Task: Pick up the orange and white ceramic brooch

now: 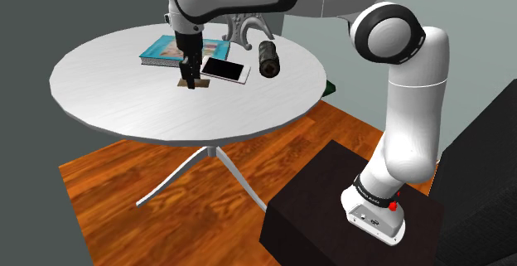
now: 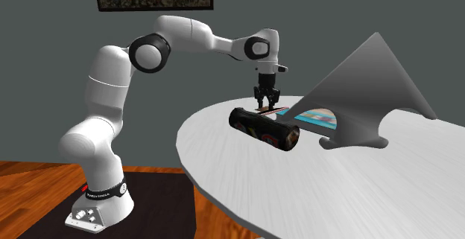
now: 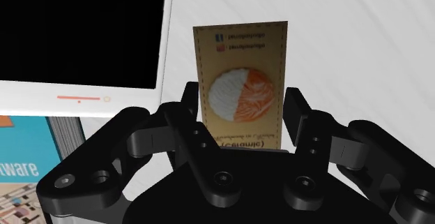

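White and round, the table (image 1: 108, 90) in the shoulder view carries a blue book (image 1: 161, 51), a white phone (image 1: 225, 70), a dark roll (image 1: 269, 59) and a small brown card (image 1: 181, 83). The black end effector (image 1: 192, 82) is low, right down at the card, just beside the phone. The card looks flat on the table, not lifted. In the second exterior view the arm reaches over the table from the view's left, and the end effector points straight down behind the dark roll, with its tips near the table top. In the wrist view the orange and white brooch (image 3: 237, 97) sits on the card, and the card is between the two fingers (image 3: 296, 114). The fingers are wide open, one on each side of the card, so I think the end effector is not pinching it yet. I judge that the reach is done, but not the squeeze. What is left is to close the fingers on the brooch and lift it up off the table.
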